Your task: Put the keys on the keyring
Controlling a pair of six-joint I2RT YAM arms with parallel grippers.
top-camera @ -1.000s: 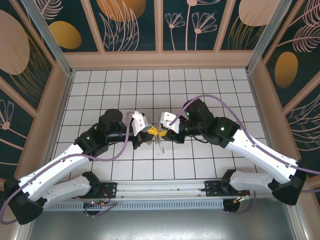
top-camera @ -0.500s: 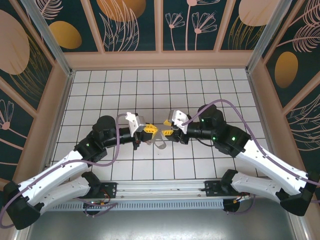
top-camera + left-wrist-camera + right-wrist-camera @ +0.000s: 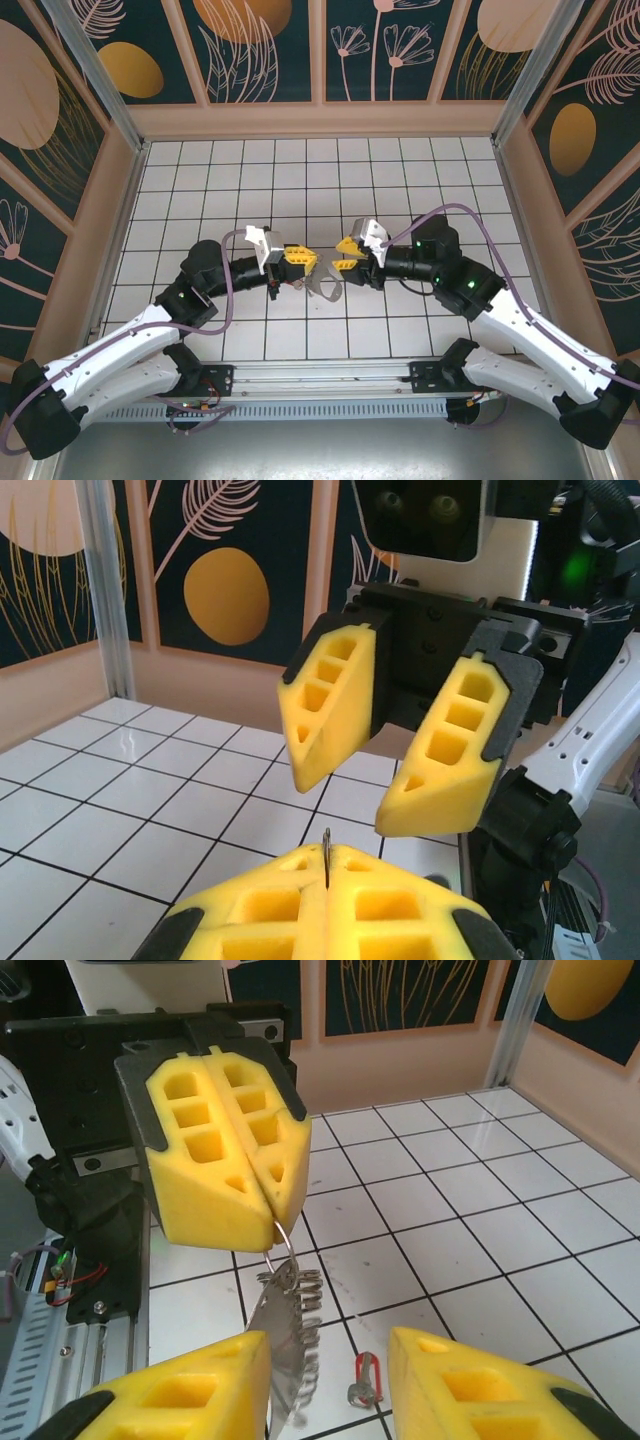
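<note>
My left gripper (image 3: 297, 259) is shut on the thin grey keyring (image 3: 284, 1237), whose edge pokes up between its yellow pads (image 3: 326, 852). Several silvery toothed keys (image 3: 292, 1325) hang from the ring above the floor and appear as a pale bunch (image 3: 322, 288) in the top view. My right gripper (image 3: 345, 264) faces the left one a short way off. It stands open (image 3: 328, 1352), and the hanging keys sit close to its left finger (image 3: 185, 1400). A small red-headed key (image 3: 365, 1377) lies on the tiles below.
The white tiled floor (image 3: 400, 190) stretches out behind both grippers, ringed by low tan walls (image 3: 320, 120). Purple cables (image 3: 440, 212) loop over each arm. A metal rail (image 3: 330, 375) runs along the near edge between the arm bases.
The two grippers, pressed together a second ago, have drawn apart. The right one has opened and backed off to the right, and the key bunch hangs from the left one.
</note>
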